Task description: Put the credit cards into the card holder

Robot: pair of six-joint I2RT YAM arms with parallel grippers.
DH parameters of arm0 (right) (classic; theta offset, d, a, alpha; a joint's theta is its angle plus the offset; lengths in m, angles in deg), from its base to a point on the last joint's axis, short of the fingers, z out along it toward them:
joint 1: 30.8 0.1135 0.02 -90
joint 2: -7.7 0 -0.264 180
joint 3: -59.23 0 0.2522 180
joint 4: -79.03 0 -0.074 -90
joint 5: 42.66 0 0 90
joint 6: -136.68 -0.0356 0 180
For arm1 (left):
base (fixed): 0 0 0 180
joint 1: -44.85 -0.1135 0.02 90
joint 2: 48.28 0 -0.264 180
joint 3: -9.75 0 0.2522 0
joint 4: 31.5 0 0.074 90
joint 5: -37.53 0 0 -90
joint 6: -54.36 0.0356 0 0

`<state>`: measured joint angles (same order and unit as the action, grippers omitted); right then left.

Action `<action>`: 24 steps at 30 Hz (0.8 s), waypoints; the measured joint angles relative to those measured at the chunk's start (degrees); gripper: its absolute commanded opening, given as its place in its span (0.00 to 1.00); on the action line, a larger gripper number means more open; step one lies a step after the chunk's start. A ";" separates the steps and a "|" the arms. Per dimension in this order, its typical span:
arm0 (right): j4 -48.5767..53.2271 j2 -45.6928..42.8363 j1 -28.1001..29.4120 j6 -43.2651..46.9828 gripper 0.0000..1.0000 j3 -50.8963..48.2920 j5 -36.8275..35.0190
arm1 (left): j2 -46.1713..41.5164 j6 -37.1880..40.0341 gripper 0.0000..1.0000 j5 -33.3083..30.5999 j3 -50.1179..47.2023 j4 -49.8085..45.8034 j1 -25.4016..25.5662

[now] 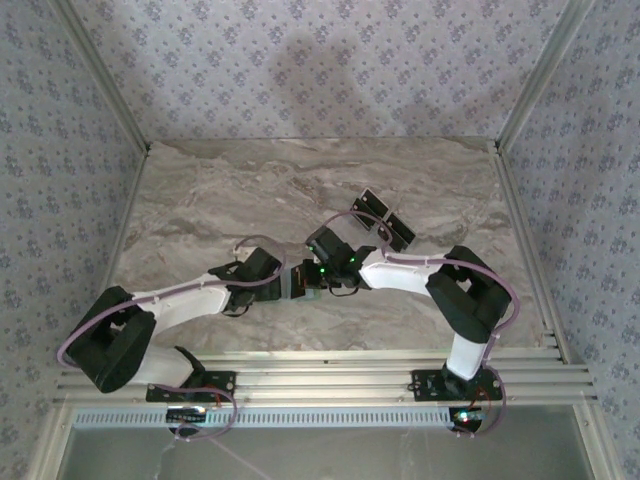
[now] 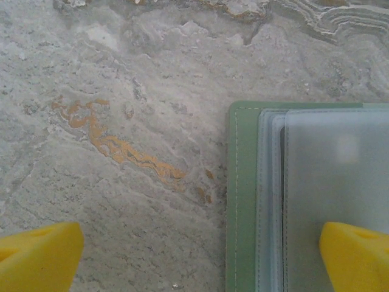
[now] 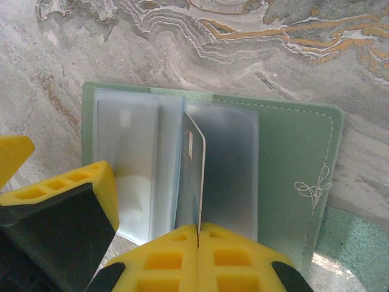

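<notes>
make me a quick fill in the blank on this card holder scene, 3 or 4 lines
1. The card holder lying open on the table has a pale ___ cover.
2. The right gripper is ___ on a card that stands on edge among the clear sleeves.
3. The left gripper has its jaws wide ___, one fingertip over the sleeves.
4. The spare cards on the table are ___ in colour.
Missing words: green; shut; open; black.
</notes>
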<state>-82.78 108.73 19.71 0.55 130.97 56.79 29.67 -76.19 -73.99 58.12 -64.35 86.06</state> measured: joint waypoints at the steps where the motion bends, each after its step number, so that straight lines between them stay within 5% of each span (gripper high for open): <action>1: -0.02 0.00 -0.02 0.00 0.00 -0.07 0.00 | 0.00 -0.24 1.00 -0.09 0.00 -0.09 -0.13; 24: -5.51 0.00 -2.27 -0.66 0.00 -1.38 4.31 | -2.97 -7.17 1.00 -0.39 -2.86 -0.96 -0.72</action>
<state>-88.29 108.73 17.43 -0.10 129.59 61.10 26.70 -83.36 -74.39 55.26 -65.32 85.34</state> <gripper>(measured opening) 0.058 0.997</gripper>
